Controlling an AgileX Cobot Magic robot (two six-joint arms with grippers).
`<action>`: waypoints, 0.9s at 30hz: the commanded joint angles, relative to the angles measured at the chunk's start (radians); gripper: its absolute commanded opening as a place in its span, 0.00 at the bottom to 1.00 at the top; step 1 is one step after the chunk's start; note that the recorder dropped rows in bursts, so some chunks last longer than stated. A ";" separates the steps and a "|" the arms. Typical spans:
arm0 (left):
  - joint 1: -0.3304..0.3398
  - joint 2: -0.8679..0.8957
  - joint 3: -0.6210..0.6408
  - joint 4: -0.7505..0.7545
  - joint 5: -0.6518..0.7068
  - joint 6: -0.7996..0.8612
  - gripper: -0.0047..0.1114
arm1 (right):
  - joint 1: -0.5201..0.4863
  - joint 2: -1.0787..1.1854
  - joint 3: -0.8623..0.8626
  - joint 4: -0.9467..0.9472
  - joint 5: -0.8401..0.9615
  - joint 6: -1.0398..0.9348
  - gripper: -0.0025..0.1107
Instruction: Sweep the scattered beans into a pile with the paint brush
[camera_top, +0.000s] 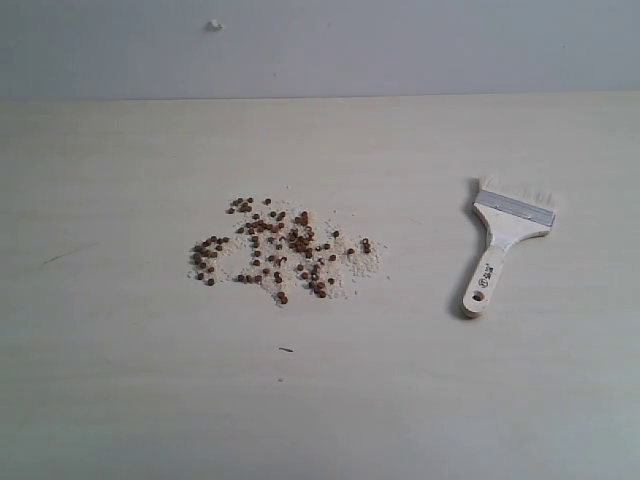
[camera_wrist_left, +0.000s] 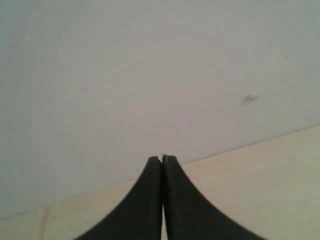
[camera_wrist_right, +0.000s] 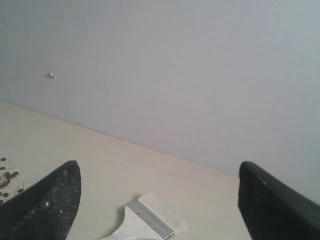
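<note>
We see a pale wooden table against a grey wall. Far left on the table there is a faint dark streak, well apart from everything else. On the wall, up left, sits a small white nub.

The beans lie left of centre. They are a loose, wide patch of reddish-brown grains mixed into pale crumbs, flat on the table. A lone dark speck lies near them on the camera side, not touching.

The paint brush lies flat at the right, well apart from the beans, with plain tabletop between them. Its bristles point toward the wall and its handle end with the hole points toward the camera.

The left gripper has its jaws pressed together, holding nothing, and faces the wall and the table edge. The right gripper has its jaws spread wide and holds nothing. In the right wrist view the brush's band and bristles show between its tips, untouched, with a few beans at the frame edge beside one finger.
</note>
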 joint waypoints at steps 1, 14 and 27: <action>-0.049 0.072 -0.009 -0.070 0.325 0.281 0.04 | -0.005 0.001 0.004 -0.007 0.000 -0.002 0.72; -0.088 0.161 -0.181 -1.371 0.737 1.363 0.04 | -0.005 0.001 0.004 -0.007 0.000 -0.002 0.72; -0.619 0.451 -0.605 -1.684 0.794 1.350 0.04 | -0.005 0.001 0.004 -0.007 0.000 -0.002 0.72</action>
